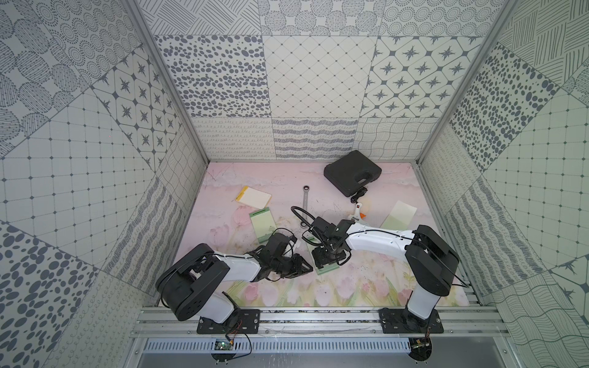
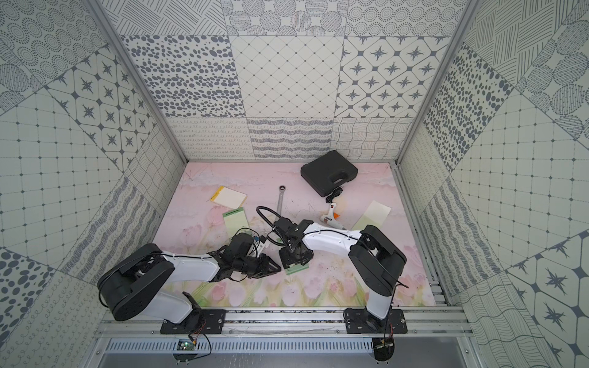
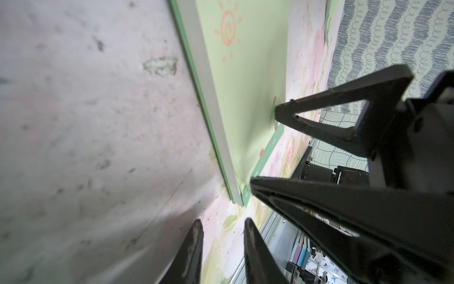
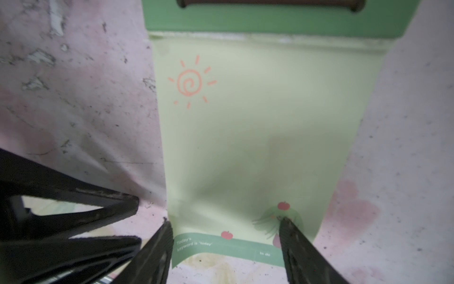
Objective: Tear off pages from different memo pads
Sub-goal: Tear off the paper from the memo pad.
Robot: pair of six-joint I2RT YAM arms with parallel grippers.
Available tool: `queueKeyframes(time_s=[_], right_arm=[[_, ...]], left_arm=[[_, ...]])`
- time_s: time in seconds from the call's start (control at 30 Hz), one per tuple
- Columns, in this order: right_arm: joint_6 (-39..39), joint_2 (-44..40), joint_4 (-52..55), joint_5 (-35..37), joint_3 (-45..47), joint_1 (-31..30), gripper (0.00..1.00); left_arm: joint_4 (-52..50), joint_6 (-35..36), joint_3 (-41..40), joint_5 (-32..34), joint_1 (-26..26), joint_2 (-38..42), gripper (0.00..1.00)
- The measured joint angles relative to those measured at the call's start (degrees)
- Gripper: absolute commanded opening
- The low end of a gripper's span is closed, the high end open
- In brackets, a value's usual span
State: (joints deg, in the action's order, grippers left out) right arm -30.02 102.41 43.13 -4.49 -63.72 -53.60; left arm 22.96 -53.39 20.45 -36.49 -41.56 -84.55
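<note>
My right gripper stands spread, tips down on the banded end of the green memo pad, midway along the front edge of the worktop. My left gripper, narrowly parted and empty, sits beside the pad's corner.

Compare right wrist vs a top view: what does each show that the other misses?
Right wrist only: the print on the green memo pad: an orange sun, red apples, a worded green band, and a near corner that looks lifted beside the left gripper.
Top view only: the cream-white memo pad, a second green pad, loose pages, a wrench, a glue gun and a black case.
Both: the right gripper, jaws apart, down on the green memo pad, with the left gripper close alongside.
</note>
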Motion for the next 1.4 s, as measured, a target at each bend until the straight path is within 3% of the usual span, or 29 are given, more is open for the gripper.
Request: queueKeyframes(time_s=[0.43, 0.63, 1.4], right_arm=[[-0.61, -0.83, -1.22, -0.72, 1.11, 0.57, 0.68], [-0.76, -1.18, -1.66, -1.20, 1.53, 0.83, 0.68], [-1.53, -3.52, -5.31, -3.58, 4.63, 2.10, 0.71]], left_arm=[[6.58, -3.02, 0.04, -1.09, -1.33, -4.42, 0.30], [9.25, -4.68, 0.04, -1.05, -1.84, -6.05, 0.24], [8.50, -8.17, 1.64, 2.89, -4.13, -7.15, 0.21]])
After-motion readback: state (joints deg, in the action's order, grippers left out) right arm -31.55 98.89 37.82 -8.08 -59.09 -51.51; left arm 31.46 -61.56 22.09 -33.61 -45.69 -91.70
